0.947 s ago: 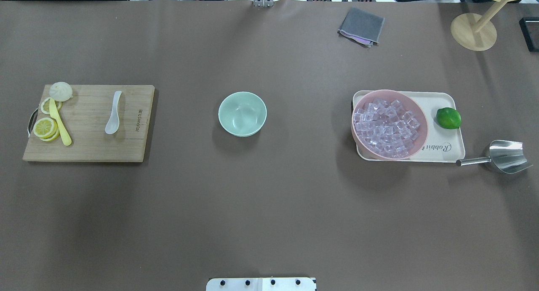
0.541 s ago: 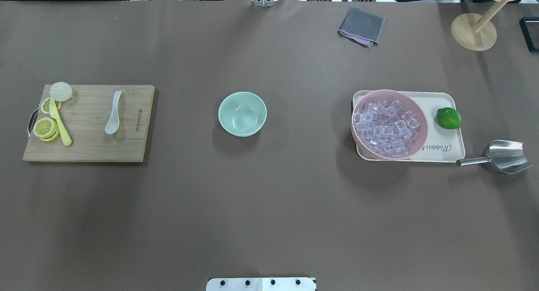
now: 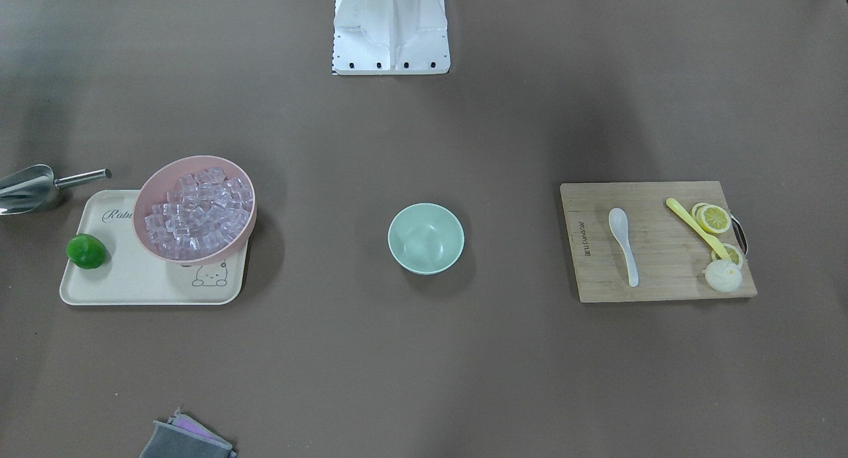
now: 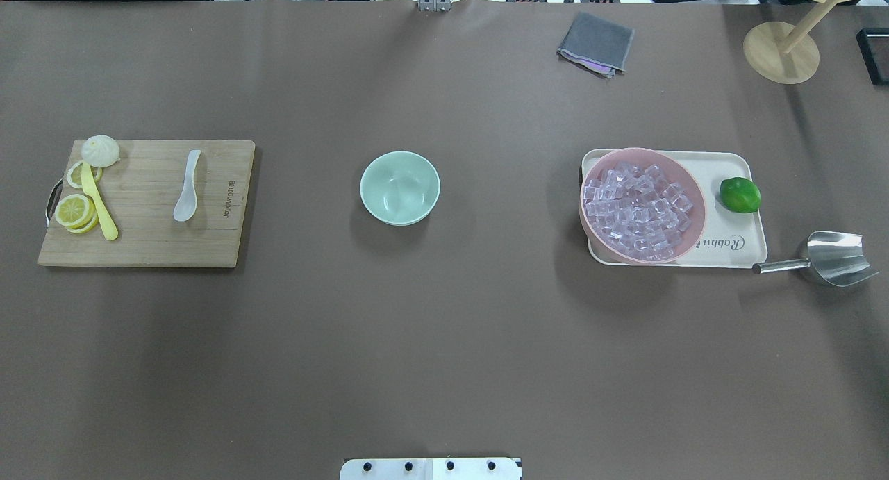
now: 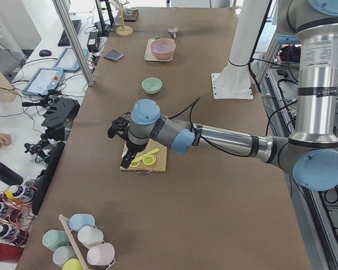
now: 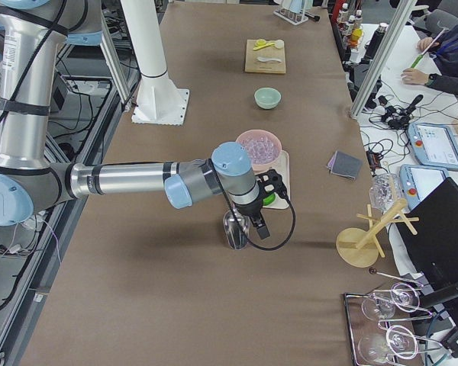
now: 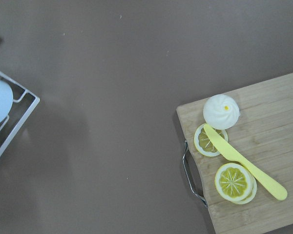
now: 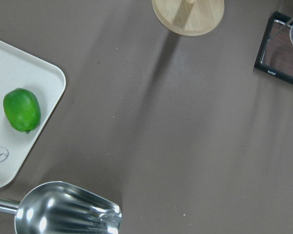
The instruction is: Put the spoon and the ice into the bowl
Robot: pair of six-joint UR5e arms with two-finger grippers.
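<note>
The white spoon [image 4: 187, 187] lies on a wooden cutting board [image 4: 146, 237] at the table's left; it also shows in the front view [image 3: 623, 244]. The mint-green bowl [image 4: 400, 187] stands empty mid-table. The ice cubes [image 4: 637, 209] fill a pink bowl [image 4: 700, 216] on a cream tray [image 4: 729, 164] at the right. My left gripper [image 5: 127, 159] hangs above the board's outer end. My right gripper [image 6: 258, 226] hangs above the metal scoop [image 4: 833, 258]. Both show only in the side views, so I cannot tell whether they are open or shut.
A yellow knife [image 4: 98, 205], lemon slices [image 4: 75, 210] and a white bun [image 4: 101, 150] sit on the board's left end. A lime [image 4: 740, 194] lies on the tray. A grey cloth [image 4: 596, 44] and a wooden stand [image 4: 779, 53] are at the far right.
</note>
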